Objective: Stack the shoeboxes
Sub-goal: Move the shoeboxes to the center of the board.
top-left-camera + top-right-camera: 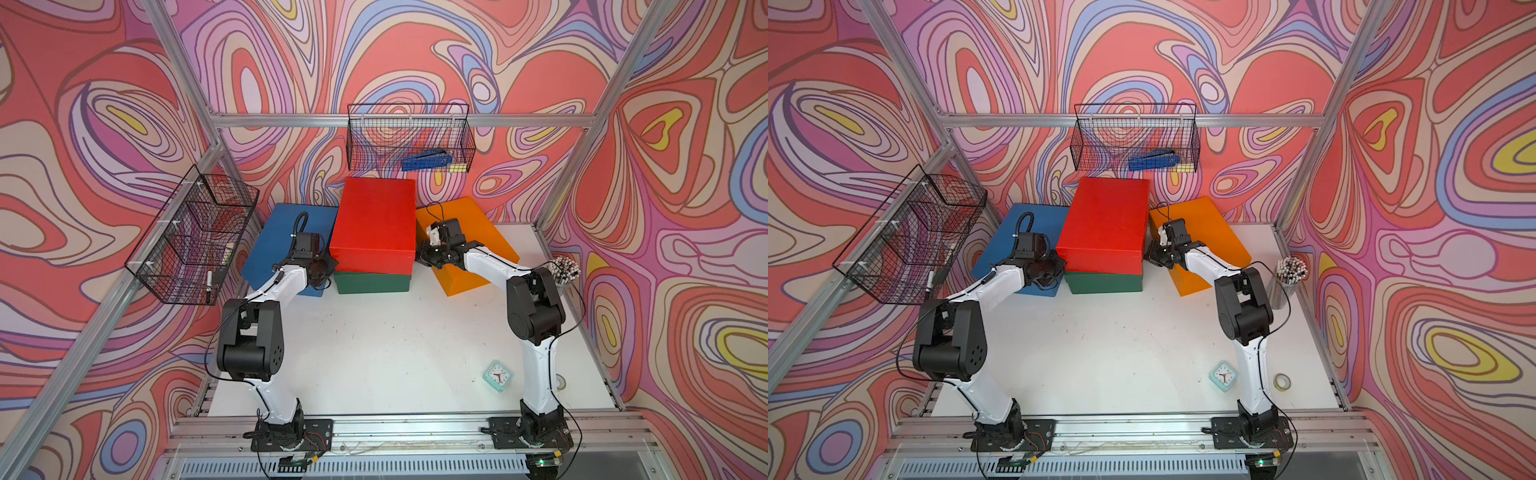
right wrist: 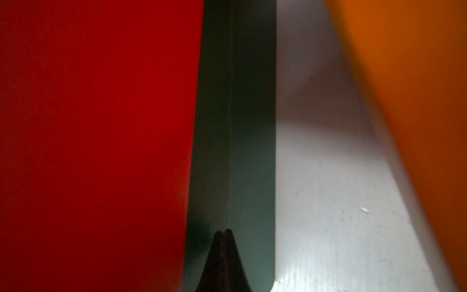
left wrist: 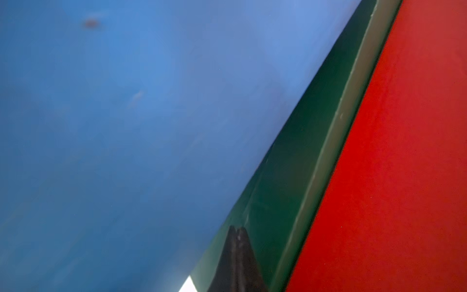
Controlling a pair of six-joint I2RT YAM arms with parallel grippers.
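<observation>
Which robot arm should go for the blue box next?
Probably left. The left hand, shut, is right beside the blue box; the right hand is past the red box, by the orange box.

White flat tabletop [image 1: 374, 353], lightly scuffed. Matte blue cardboard shoebox [image 1: 274, 245] set far left. Dark green cardboard shoebox [image 1: 372, 282] just beside it, far centre. Orange cardboard shoebox [image 1: 490, 232] far right, turned at angle, apart from green. Small mint-green square clock [image 1: 497, 375] laid near right, yellowish tape roll [image 1: 1282, 381] beside it. Metal cup of pencils [image 1: 1283, 286] stood at right edge.
</observation>
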